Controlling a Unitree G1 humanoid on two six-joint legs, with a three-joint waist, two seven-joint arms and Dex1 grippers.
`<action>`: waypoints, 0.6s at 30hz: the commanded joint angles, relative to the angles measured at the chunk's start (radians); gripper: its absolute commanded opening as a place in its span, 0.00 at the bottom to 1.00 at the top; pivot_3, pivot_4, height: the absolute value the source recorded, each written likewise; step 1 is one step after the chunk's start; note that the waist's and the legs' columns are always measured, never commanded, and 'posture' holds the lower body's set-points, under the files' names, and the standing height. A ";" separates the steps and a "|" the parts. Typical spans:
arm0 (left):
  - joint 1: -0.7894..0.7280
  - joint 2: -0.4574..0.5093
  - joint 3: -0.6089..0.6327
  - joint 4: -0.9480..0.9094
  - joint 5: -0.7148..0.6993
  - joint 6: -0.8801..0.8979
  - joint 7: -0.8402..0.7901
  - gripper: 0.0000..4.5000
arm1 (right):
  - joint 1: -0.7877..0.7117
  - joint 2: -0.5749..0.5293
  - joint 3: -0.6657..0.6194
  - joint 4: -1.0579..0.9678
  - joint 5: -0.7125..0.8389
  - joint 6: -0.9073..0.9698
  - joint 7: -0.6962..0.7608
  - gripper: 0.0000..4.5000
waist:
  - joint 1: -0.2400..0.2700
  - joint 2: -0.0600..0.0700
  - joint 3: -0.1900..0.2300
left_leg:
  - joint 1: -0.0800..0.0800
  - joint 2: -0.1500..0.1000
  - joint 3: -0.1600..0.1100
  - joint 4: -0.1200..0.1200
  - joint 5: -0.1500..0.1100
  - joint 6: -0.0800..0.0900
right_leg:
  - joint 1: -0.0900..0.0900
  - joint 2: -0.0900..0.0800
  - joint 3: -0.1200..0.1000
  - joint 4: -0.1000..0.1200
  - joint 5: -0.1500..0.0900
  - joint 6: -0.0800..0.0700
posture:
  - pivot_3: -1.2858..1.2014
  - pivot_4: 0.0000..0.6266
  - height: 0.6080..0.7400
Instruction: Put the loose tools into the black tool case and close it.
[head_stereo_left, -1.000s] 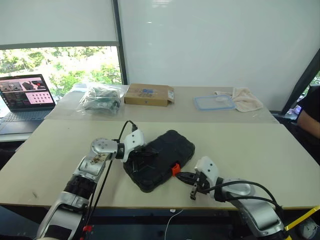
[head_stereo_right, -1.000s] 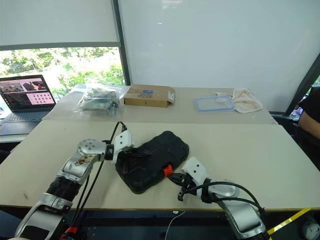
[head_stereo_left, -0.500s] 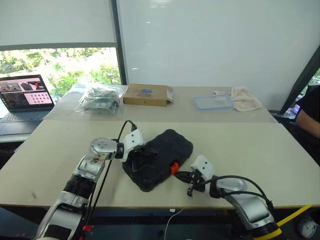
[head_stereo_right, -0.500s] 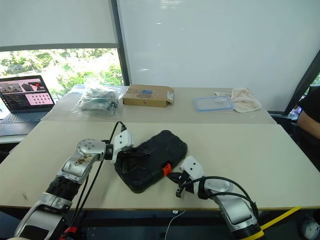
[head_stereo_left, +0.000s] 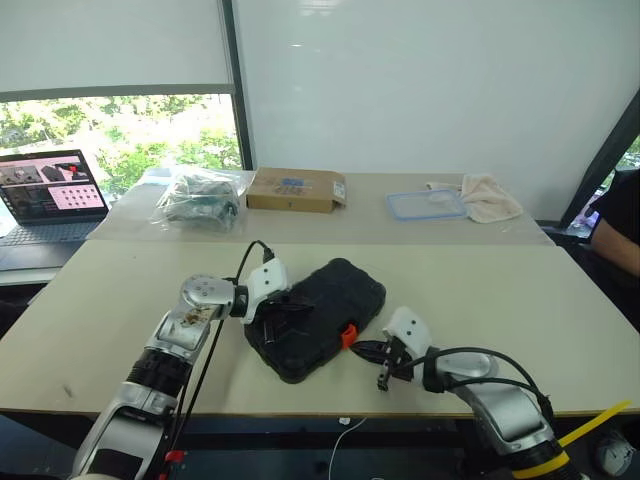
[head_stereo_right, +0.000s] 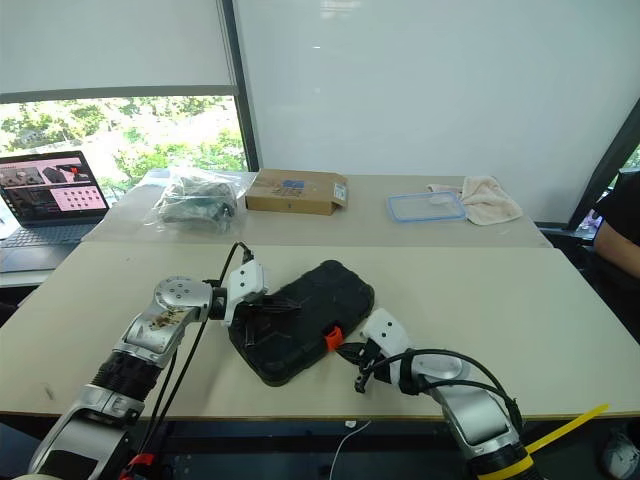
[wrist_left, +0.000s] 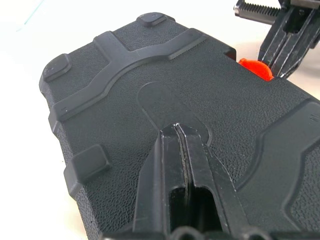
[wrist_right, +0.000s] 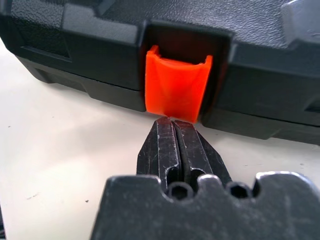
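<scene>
At the near table edge, the black tool case (head_stereo_left: 317, 317) lies closed; left claw (wrist_left: 177, 131) pressed together on its lid, right claw (wrist_right: 171, 125) pressed together at its orange latch (wrist_right: 176, 88).

There is one black tool case (head_stereo_left: 318, 318) with one orange latch (wrist_right: 176, 89). There are two tables (head_stereo_left: 90, 290), one laptop (head_stereo_left: 52, 190), one brown box (head_stereo_left: 296, 188), one plastic bag (head_stereo_left: 200, 197), one clear lid (head_stereo_left: 427, 204) and one cloth (head_stereo_left: 492, 196).
</scene>
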 joint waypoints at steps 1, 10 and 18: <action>0.063 -0.007 -0.098 0.070 0.077 0.027 -0.012 0.00 | -0.077 0.035 -0.023 -0.061 0.028 -0.011 -0.017 0.00 | -0.001 0.000 0.000 | 0.000 0.000 0.000 0.000 0.000 0.000 | 0.000 0.000 0.000 0.000 0.000 0.000 | 0.52 0.24 1.00; 0.065 -0.021 -0.102 0.078 0.079 0.028 -0.006 0.00 | -0.114 0.064 -0.005 -0.034 0.018 0.001 -0.017 0.00 | -0.005 0.001 0.000 | 0.001 0.001 0.000 0.000 0.000 0.000 | 0.000 0.001 0.000 0.000 0.000 0.000 | 0.52 0.24 1.00; 0.094 -0.041 0.118 0.006 -0.120 -0.007 0.026 0.00 | -0.009 -0.018 -0.146 -0.139 0.117 0.005 0.034 0.13 | -0.001 0.003 -0.001 | -0.001 0.001 0.000 -0.001 0.000 0.000 | -0.001 -0.001 0.000 0.000 0.000 0.000 | 0.52 0.24 1.00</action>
